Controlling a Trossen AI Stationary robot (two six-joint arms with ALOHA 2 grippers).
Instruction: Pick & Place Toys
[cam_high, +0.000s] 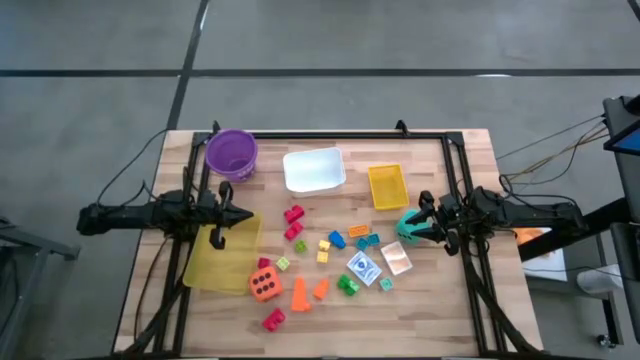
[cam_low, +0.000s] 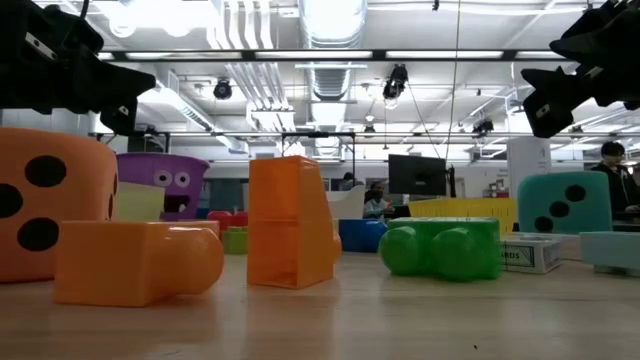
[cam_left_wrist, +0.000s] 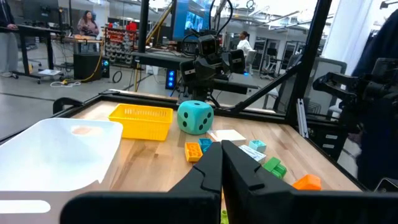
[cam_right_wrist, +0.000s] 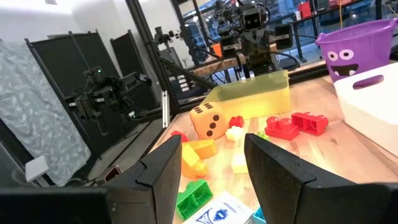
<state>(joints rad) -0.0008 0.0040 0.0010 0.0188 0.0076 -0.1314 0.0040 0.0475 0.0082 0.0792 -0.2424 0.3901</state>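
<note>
The left gripper hangs just left of the white tray and a little nearer the front, over the edge of the flat yellow tray, its fingers pressed together on nothing. The purple bowl sits just left of the white tray. In front of the white tray the toys lie scattered: red blocks, the orange die near the flat yellow tray's front corner, an orange block, a green block and small cards. Right of the white tray stands a yellow basket. Further right and forward, the teal die rests on the table below the right gripper, whose fingers are parted partway; they do not grip it.
</note>
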